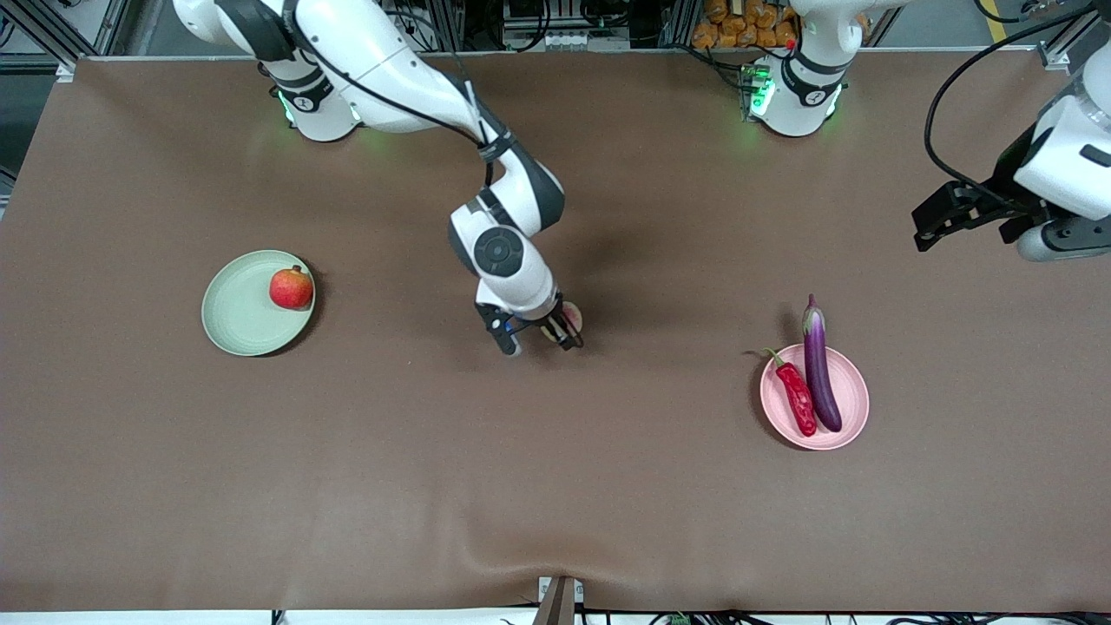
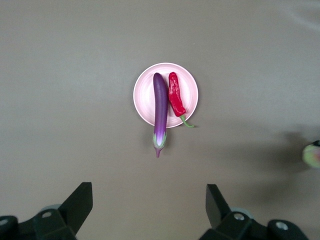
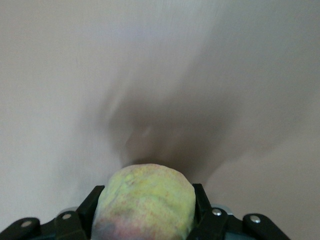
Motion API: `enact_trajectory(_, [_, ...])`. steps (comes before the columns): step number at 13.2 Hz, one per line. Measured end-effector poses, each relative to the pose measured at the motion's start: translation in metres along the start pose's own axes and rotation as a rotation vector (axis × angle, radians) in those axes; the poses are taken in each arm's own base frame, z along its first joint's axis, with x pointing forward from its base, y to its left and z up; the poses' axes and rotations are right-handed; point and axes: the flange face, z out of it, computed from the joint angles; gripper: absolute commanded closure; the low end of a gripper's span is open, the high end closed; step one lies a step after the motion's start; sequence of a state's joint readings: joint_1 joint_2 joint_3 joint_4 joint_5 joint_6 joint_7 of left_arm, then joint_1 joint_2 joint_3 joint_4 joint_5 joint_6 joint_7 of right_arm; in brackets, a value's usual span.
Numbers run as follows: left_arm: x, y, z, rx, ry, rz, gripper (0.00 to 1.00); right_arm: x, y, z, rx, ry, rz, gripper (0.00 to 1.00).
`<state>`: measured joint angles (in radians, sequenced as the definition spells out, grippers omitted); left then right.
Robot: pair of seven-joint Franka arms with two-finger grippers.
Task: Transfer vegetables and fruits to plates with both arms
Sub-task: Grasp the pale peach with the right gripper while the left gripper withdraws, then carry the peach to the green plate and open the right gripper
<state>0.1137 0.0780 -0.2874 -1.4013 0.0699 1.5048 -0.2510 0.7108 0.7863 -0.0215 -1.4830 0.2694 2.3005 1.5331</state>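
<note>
My right gripper [image 1: 540, 334] is shut on the pink-and-yellow-green peach [image 1: 574, 314] over the middle of the table; in the right wrist view the peach [image 3: 145, 205] fills the space between the black fingers [image 3: 86, 210]. The red pomegranate [image 1: 291, 288] lies on the pale green plate [image 1: 234, 317] toward the right arm's end. The purple eggplant [image 1: 818, 365] and red chili [image 1: 797, 398] lie side by side on the pale pink plate [image 1: 855, 391]. My left gripper [image 1: 933, 226] is open and empty, high over the left arm's end; its wrist view shows the eggplant [image 2: 160, 107], chili [image 2: 176, 95] and pink plate [image 2: 145, 95].
The brown table cloth [image 1: 555, 486] is bare between the two plates. The peach also shows at the edge of the left wrist view [image 2: 312, 154]. The arms' green-lit bases [image 1: 794, 100] stand along the table's edge farthest from the front camera.
</note>
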Motion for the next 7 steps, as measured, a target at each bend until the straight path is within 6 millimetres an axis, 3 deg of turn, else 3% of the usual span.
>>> enact_trajectory(2, [-0.004, -0.017, 0.004, -0.02, -0.023, -0.026, 0.0, 0.041, -0.002, -0.037, -0.094, -0.022, -0.053, 1.0])
enact_trajectory(5, [-0.014, -0.029, 0.011, -0.024, -0.046, -0.048, 0.0, 0.111, 0.013, -0.098, -0.158, -0.07, -0.182, 1.0])
enact_trajectory(7, [-0.02, -0.029, 0.01, -0.024, -0.05, -0.045, 0.0, 0.156, 0.038, -0.114, -0.181, -0.1, -0.276, 1.0])
